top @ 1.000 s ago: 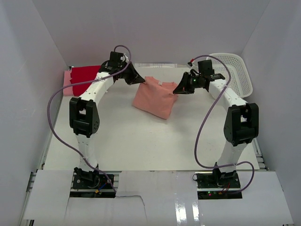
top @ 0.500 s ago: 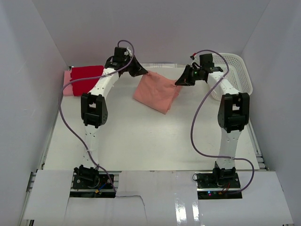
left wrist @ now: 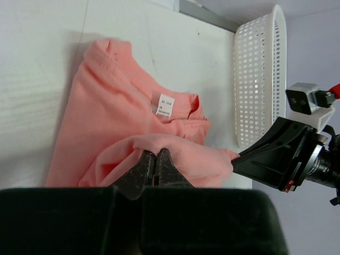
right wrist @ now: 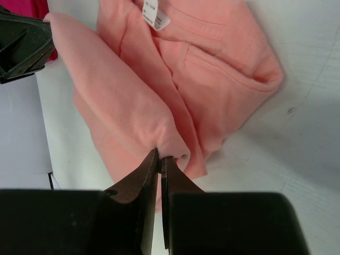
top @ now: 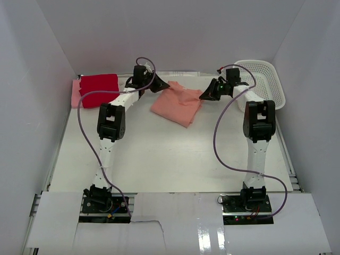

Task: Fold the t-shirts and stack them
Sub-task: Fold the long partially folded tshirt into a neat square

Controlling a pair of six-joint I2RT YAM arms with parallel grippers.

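A salmon-pink t-shirt [top: 177, 104] lies partly folded at the back middle of the table. My left gripper [top: 165, 85] is shut on its far left edge; in the left wrist view the jaws [left wrist: 153, 158] pinch a fold of the shirt [left wrist: 111, 101]. My right gripper [top: 202, 96] is shut on the shirt's far right edge; in the right wrist view the jaws [right wrist: 159, 155] pinch a fold of the shirt [right wrist: 212, 64]. A folded red t-shirt [top: 98, 83] lies on a folded pink one [top: 76, 94] at the back left.
A white perforated basket [top: 264, 82] stands at the back right, also in the left wrist view [left wrist: 260, 79]. White walls close in the table on three sides. Purple cables loop beside both arms.
Both grippers have carried the shirt's held edge away from me toward the back wall and lowered it, so the lifted shirt now lies flatter over itself. Both arms have stretched out.
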